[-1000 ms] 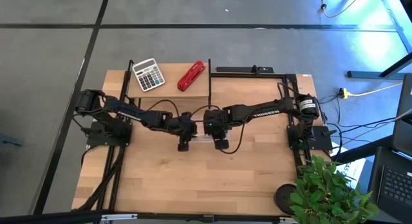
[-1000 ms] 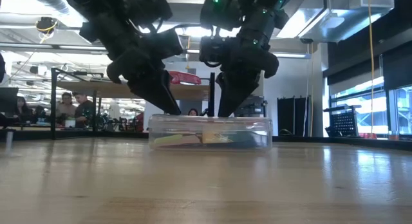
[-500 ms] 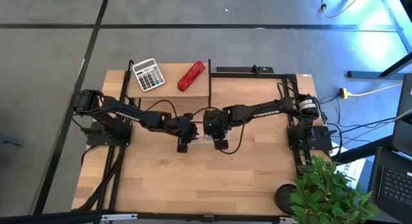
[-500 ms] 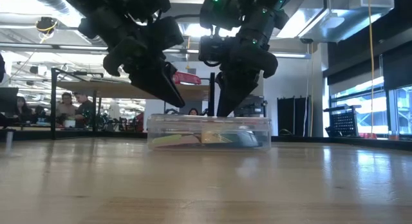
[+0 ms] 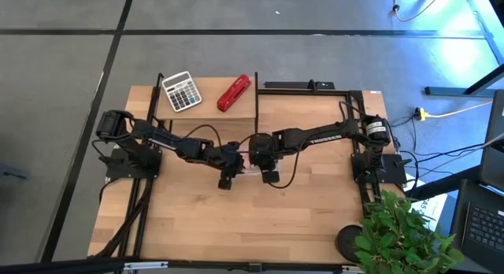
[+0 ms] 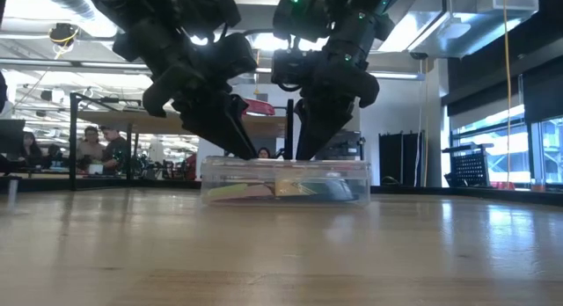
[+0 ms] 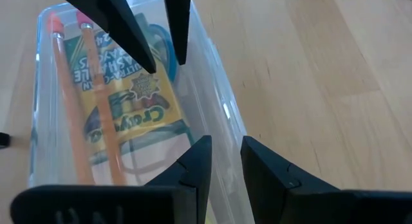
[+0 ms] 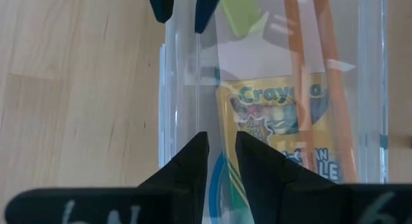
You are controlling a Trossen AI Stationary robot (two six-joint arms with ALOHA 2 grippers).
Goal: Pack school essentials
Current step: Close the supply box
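Left gripper (image 7: 222,161) and right gripper (image 8: 221,154) fingers nearly together, part open at wall of clear plastic box (image 6: 286,179) mid-desk, yellow-green crayon box (image 8: 283,124) inside. Risk: thin wall slips, box tips.

Bright ceiling lights (image 6: 264,44) backlight the low view, silhouetting both arms; wrist views evenly lit.

A grey-white calculator (image 5: 181,91) and a red stapler (image 5: 234,93) lie near each other at the back of the wooden surface (image 5: 197,219). A green plant (image 5: 402,231) sits at one corner.
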